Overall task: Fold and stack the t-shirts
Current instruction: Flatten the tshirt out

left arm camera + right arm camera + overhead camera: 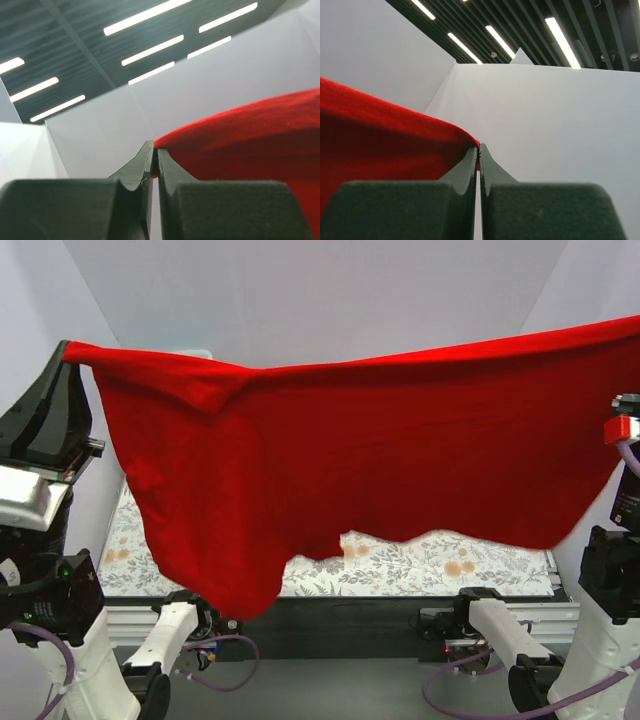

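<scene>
A bright red t-shirt (360, 460) hangs spread wide in the air across the top view, stretched between both arms well above the table. My left gripper (154, 150) is shut on its left corner, which shows as red cloth (250, 140) in the left wrist view. My right gripper (479, 149) is shut on the right corner, red cloth (380, 140) running off to its left. In the top view the left gripper (68, 348) is at the upper left; the right one is at the frame's right edge. The teal and black shirts are hidden or out of view.
A floral-patterned table cover (440, 565) shows under the hanging shirt. White walls (300, 290) close in the back and sides. The arm bases (170, 640) stand at the near edge. Both wrist cameras point up at ceiling lights.
</scene>
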Robot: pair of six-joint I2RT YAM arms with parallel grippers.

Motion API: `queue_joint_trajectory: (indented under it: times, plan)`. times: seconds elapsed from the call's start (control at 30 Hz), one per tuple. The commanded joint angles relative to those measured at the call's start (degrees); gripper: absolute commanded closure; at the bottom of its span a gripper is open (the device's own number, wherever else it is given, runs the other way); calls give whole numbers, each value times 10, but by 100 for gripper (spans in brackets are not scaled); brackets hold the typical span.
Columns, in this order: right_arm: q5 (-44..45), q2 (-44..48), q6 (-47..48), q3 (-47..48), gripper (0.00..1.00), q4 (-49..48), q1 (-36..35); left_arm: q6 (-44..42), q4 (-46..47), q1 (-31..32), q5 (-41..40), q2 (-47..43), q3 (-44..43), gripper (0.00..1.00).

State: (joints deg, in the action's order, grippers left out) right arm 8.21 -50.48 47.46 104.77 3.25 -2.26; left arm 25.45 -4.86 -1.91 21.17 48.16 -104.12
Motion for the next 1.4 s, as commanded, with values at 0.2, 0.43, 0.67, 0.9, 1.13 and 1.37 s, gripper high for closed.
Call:
queue_joint_trajectory:
  times: [0.2,0.43,0.67,0.9,1.13,1.37]
  plan:
    - [-51,43,69,-234,99,2,4,-80,-99,-5,31,-46,242,100]
    - [-115,85,70,-517,99,-24,4,-82,-93,-5,108,-56,468,100]
    - [-136,-62,77,-666,99,-181,4,-99,15,-4,82,92,591,100]
    - [-125,-262,77,-590,99,-230,5,-56,89,11,31,317,497,100]
    - [-102,-412,103,-495,99,-232,3,-56,75,57,-113,539,279,100]
    - [-66,-482,124,-433,99,-231,6,-96,13,142,-249,634,184,100]
